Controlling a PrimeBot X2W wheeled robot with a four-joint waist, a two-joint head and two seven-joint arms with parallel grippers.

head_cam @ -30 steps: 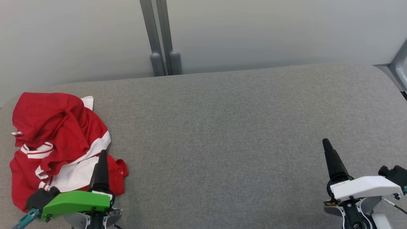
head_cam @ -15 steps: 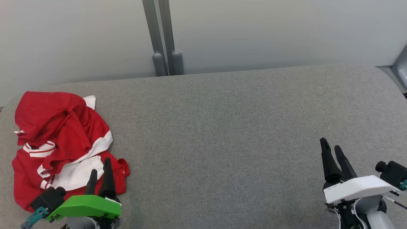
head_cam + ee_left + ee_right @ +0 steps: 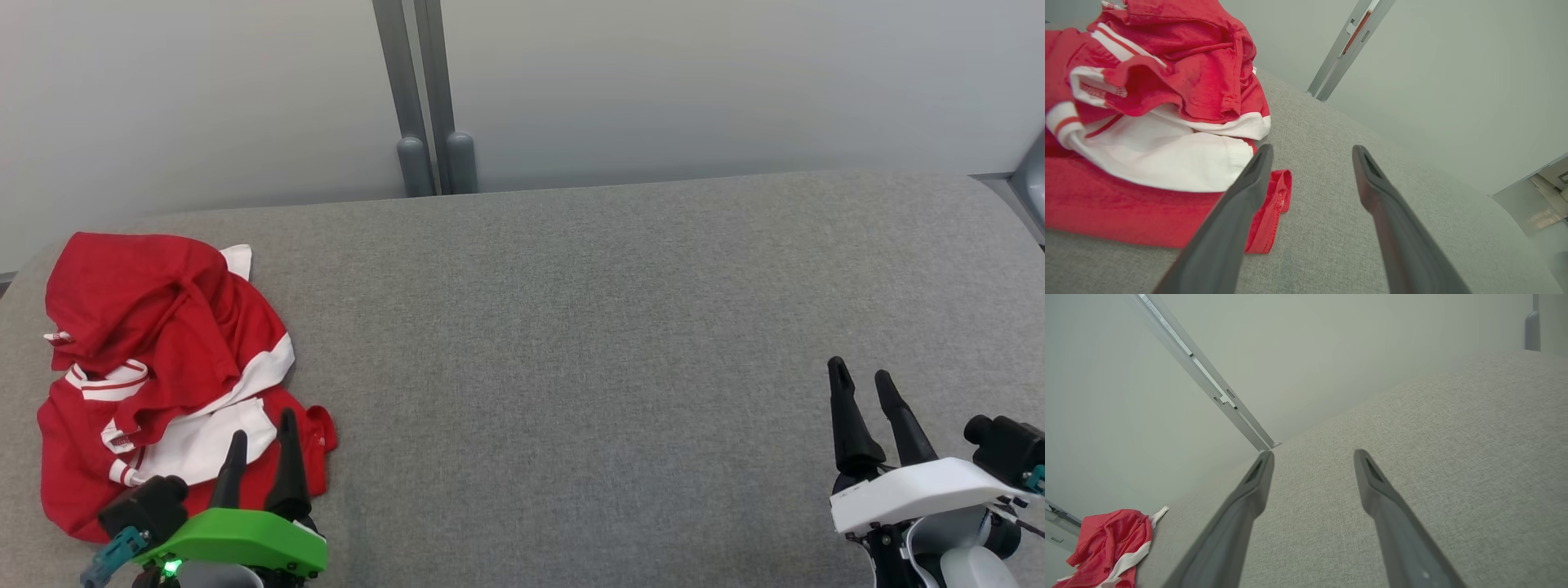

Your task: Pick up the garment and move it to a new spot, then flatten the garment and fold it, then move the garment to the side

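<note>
The garment (image 3: 155,359) is a red piece with white bands, lying crumpled at the far left of the grey fabric table (image 3: 571,327). It fills the upper left of the left wrist view (image 3: 1147,106) and appears small at the lower left of the right wrist view (image 3: 1110,547). My left gripper (image 3: 261,425) hovers at the garment's near right corner, open, with nothing between its fingers (image 3: 1249,192). Far off at the lower right, my right gripper (image 3: 861,377) stands open over bare fabric, also holding nothing.
Beyond the table's far edge rises a pale wall with two grey upright posts (image 3: 429,122). A grey metal fitting (image 3: 1030,184) sits past the right end. The table's left edge runs close beside the garment.
Both wrists have rolled, so each gripper's two fingers now show side by side instead of as one. Both grippers sit slightly lower in view. The camera shifted a little; the garment lies unchanged.
</note>
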